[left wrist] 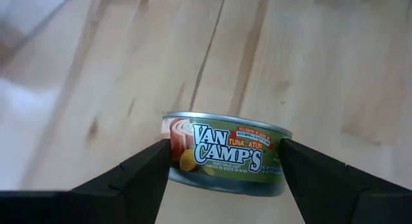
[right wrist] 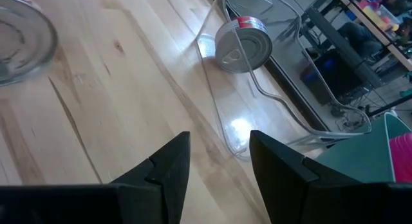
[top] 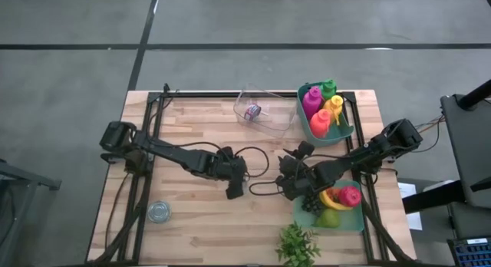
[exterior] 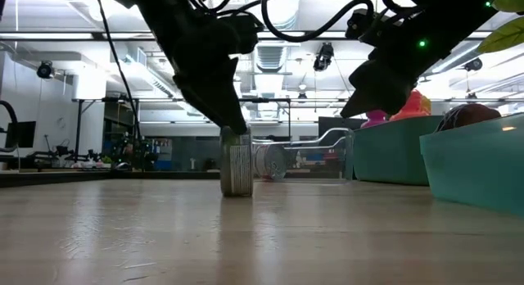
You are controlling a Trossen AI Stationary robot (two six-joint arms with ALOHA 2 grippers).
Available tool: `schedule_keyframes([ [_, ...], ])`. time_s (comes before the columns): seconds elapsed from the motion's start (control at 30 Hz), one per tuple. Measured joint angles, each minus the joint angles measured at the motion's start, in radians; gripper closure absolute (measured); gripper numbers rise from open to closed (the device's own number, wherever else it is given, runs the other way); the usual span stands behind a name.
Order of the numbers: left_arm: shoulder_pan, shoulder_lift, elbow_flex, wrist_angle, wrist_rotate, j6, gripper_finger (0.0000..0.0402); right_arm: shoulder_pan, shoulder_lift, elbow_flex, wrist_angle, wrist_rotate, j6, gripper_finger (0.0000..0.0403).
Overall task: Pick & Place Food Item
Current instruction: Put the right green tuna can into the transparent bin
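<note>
- The table [top: 192,229] is wooden, and both dark arms reach in over its middle.
- The clear bin [top: 265,112] lies at the far side of the table with a can [right wrist: 243,44] already inside it. If the tuna can is meant to go there, that is my guess only.
- The big worry: the tuna can [left wrist: 225,153] could slip. It stands on its edge on the wood, and only its two round sides are pinched. I think a fast lift could make it spin or drop.
- If it drops on its edge, it may roll away across the table.
- Another worry: the two arms are close together in the middle. A wide swing by one could bump the other.
- The left gripper [top: 234,189] is down low at the table middle, pointing down at the wood. Its jaws are pinching the tuna can, one finger on each side.
- The right gripper [right wrist: 219,163] hangs just right of it, above the table and beside the near teal tray [top: 303,219] of fruit. Its jaws are a little apart and hold nothing.
- A small round can stands on the near left of the table, well apart from both arms.
</note>
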Motion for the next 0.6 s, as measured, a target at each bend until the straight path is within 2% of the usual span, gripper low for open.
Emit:
schedule_keyframes([
  [0.07,0.010,0.000,-0.001,0.000,-0.002,0.045,0.0112,0.000,0.000,0.000,0.001,0.000,0.000,0.0245],
  [0.33,0.041,-0.031,-0.002,-0.013,-0.009,0.015,0.0112,0.000,0.000,0.000,0.003,-0.002,0.000,0.0245],
  [0.6,0.040,-0.122,0.111,-0.116,-0.022,0.014,0.0113,0.000,0.000,-0.002,0.005,-0.003,0.000,0.0245],
])
